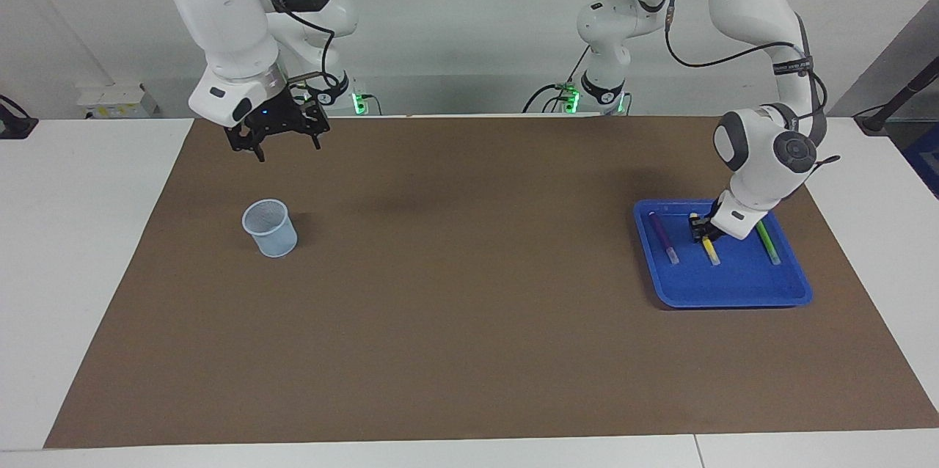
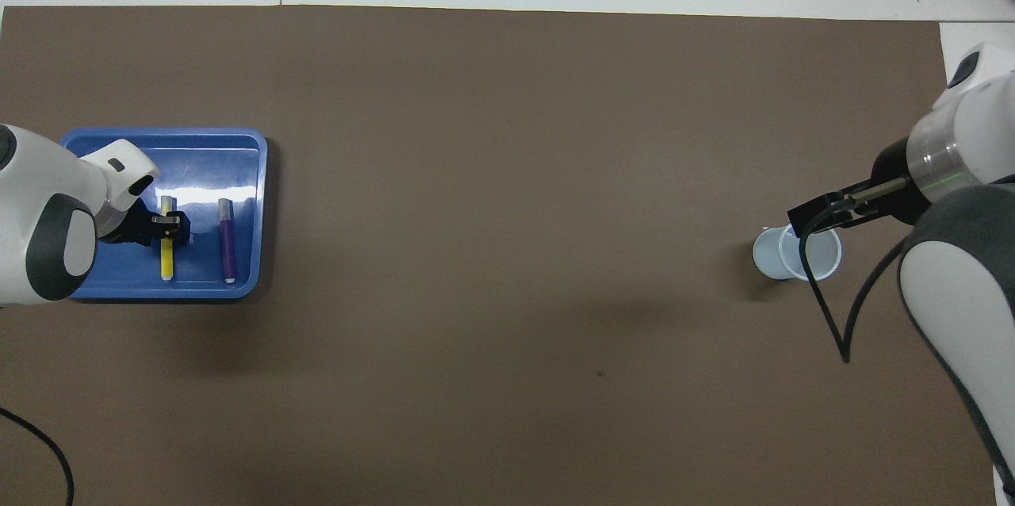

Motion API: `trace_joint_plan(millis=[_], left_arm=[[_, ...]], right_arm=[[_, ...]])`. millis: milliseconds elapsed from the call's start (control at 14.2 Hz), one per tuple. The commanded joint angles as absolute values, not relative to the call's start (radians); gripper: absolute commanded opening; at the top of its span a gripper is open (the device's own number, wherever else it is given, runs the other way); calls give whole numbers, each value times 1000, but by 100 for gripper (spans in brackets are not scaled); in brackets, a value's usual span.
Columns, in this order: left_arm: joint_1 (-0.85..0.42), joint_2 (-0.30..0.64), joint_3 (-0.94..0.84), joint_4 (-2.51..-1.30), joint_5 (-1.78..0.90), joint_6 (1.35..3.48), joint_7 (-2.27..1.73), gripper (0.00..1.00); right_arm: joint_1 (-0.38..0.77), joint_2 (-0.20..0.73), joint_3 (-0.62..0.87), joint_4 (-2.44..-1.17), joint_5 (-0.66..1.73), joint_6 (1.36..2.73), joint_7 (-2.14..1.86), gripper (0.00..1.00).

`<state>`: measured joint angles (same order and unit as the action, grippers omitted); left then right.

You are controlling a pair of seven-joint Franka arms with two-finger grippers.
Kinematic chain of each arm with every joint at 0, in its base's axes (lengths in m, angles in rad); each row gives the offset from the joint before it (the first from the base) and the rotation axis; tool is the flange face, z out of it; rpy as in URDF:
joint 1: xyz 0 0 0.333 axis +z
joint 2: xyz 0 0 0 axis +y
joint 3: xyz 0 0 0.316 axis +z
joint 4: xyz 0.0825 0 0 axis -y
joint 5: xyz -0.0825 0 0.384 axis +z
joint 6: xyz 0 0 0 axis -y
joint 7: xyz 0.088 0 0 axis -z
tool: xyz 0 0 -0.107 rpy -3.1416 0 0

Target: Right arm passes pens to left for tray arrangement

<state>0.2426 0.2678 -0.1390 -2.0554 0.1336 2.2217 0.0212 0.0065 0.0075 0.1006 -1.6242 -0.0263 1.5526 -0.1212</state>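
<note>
Overhead view as clock: blue tray (image 2: 238,288) sits at 9 o'clock on the brown mat (image 2: 507,173), at the left arm's end of the table (image 1: 73,233). The translucent mesh cup (image 1: 270,229) stands upright at 3 o'clock, at the right arm's end, well apart from the tray. All three pens are lying flat in the tray, roughly parallel and not touching each other. Facing view, clock centred on the yellow pen (image 1: 710,254): purple pen (image 1: 664,237) at 9 o'clock by the rim toward the right arm's end, green pen (image 1: 768,242) at 3 o'clock by the rim toward the left arm's end. The green one is hidden under the left arm's wrist in the overhead view. The left pincer (image 1: 700,227) is down in the tray, on the yellow pen at the half nearer the robots, straddling it. Can't tell whether it is gripping the pen or has let go. The pen's pale tip points to 5 o'clock in the facing view. The right pincer (image 1: 275,147) is up in the air over the mat, cup at its 6 o'clock in the facing view, clear of it. It is spread wide and has nothing in it, green light on. In the overhead view it overlaps the cup rim at 1 o'clock, but that is height, not contact.
</note>
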Motion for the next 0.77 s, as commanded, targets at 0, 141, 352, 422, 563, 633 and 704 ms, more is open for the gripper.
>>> trace_joint_plan(millis=[0,141,352,422,563,633,704], left_arm=[[238,276,-143,-2037,137,2209,12,100],[233,273,-144,-1994,137,2145,12,100],[230,264,-152,-1916,137,2042,9,100],[223,256,-153,-1893,137,2011,9,100],[199,244,-153,-1843,135,1944,2,100],[190,241,-153,-1816,127,1913,-15,100],[181,236,-153,-1787,111,1886,-31,100]], right_arm=[[-9,21,92,-1600,-51,1532,-130,100],[-12,23,75,-1600,-51,1537,-132,100],[-38,23,63,-1600,-55,1537,-130,100],[-40,23,55,-1603,-58,1537,-130,100],[-38,18,46,-1609,-58,1536,-126,100],[-38,15,45,-1617,-57,1537,-123,100],[-38,14,43,-1624,-52,1537,-121,100]])
